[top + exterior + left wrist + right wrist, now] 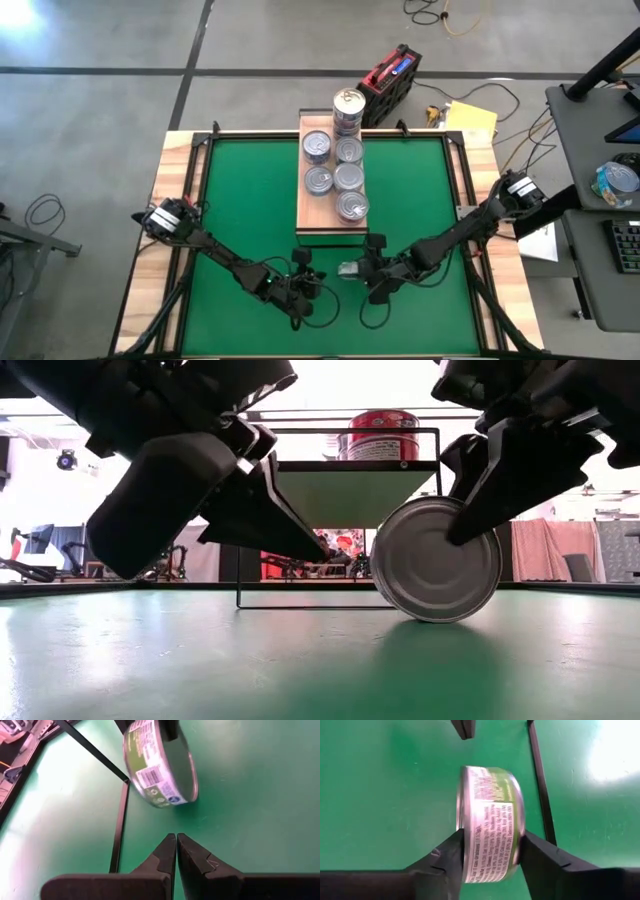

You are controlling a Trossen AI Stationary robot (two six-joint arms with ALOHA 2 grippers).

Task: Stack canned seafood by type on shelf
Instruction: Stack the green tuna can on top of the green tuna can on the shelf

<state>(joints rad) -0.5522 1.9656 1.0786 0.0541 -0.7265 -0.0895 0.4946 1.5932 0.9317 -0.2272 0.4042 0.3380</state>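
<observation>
Shelf [332, 218]: just beyond both hands, at least six tins on it.
Right hand [492, 852]: clamped on tin [490, 820], standing on edge on mat.
Left hand [176, 851]: pinched empty, beside.
Advice: squeeze lid-to-base squarely, lift clear before turning flat.

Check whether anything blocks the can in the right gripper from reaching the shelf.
Nothing visible does. The right gripper pinches the can on edge on the green mat, just in front of the shelf. The left gripper, shut, sits off to the side.
</observation>
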